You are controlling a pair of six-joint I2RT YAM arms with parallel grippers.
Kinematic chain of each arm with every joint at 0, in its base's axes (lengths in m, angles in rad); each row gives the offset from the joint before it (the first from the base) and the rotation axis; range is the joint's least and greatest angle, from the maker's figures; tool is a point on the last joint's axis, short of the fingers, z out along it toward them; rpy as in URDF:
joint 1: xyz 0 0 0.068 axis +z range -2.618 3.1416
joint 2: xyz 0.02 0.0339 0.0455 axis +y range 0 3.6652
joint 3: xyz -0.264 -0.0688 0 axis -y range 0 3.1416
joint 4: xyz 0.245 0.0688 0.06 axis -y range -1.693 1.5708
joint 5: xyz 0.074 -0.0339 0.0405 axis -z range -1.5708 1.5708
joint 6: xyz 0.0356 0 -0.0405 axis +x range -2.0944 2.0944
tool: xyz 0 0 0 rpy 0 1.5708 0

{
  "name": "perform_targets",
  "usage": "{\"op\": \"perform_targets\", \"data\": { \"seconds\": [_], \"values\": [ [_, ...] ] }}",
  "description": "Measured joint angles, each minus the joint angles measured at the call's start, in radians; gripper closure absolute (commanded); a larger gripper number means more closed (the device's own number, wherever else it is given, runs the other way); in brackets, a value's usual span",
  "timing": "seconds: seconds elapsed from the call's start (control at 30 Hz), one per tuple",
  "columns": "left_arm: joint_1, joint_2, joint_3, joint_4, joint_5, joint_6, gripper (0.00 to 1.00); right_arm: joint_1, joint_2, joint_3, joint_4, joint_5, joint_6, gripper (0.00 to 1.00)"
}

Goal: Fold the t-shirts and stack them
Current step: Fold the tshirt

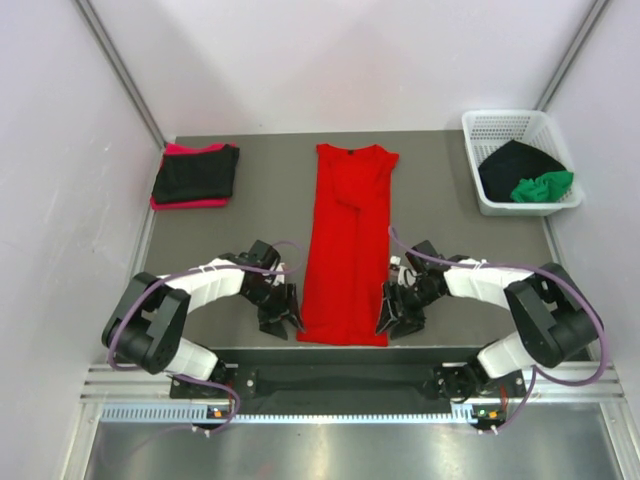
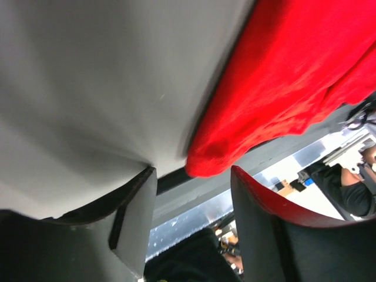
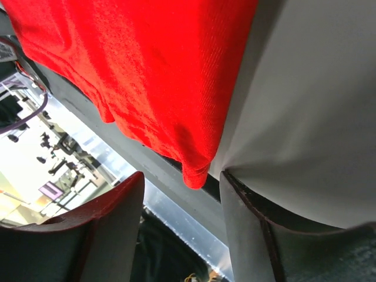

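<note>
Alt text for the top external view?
A red t-shirt lies in a long strip mid-table, left gripper and right gripper open beside its near corners. Folded stack far left; white basket holding a black shirt and green shirt far right.

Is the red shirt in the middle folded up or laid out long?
Partly folded: the red shirt lies as a long narrow strip, sides turned in, not folded crosswise.
</note>
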State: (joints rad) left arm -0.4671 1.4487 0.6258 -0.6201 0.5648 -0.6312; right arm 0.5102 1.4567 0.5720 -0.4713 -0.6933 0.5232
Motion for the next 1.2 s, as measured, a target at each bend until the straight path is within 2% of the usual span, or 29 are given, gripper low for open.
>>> {"op": "perform_targets", "data": {
  "seconds": [0.2,0.37,0.5,0.53,0.6,0.63,0.67,0.7,0.77,0.97,1.07,1.2],
  "values": [
    [0.0,0.024,0.0,0.079,0.018,-0.023,0.54,0.016,0.018,0.005,0.006,-0.002,0.021,0.48],
    [0.0,0.043,0.0,0.101,0.037,-0.029,0.58,0.02,0.025,0.005,0.015,-0.005,0.031,0.49],
    [-0.001,0.055,0.0,0.108,0.043,-0.029,0.73,0.021,0.03,0.005,0.024,-0.009,0.039,0.52],
    [-0.003,0.058,0.0,0.111,0.045,-0.027,0.78,0.023,0.032,0.005,0.029,-0.011,0.041,0.54],
    [-0.006,0.063,0.0,0.117,0.045,-0.027,0.83,0.027,0.038,0.005,0.039,-0.012,0.045,0.6],
    [-0.009,0.064,0.0,0.12,0.046,-0.026,0.88,0.031,0.041,0.004,0.045,-0.011,0.047,0.75],
    [-0.012,0.066,0.0,0.122,0.047,-0.026,1.0,0.034,0.043,0.003,0.053,-0.008,0.045,0.84],
    [-0.014,0.066,0.0,0.122,0.048,-0.029,1.0,0.037,0.045,0.0,0.066,-0.005,0.047,0.93],
    [-0.017,0.066,0.001,0.124,0.051,-0.024,1.0,0.043,0.045,-0.006,0.077,0.0,0.055,1.0],
    [-0.014,0.066,0.051,0.109,0.051,-0.011,1.0,0.04,0.013,-0.007,0.057,0.024,0.043,1.0],
    [0.005,0.066,0.15,0.075,0.045,0.025,1.0,0.006,-0.042,0.02,0.0,0.024,0.001,1.0],
    [0.037,0.07,0.313,0.06,0.037,0.078,1.0,-0.104,-0.082,0.129,-0.054,0.018,-0.063,1.0]
  ]
}}
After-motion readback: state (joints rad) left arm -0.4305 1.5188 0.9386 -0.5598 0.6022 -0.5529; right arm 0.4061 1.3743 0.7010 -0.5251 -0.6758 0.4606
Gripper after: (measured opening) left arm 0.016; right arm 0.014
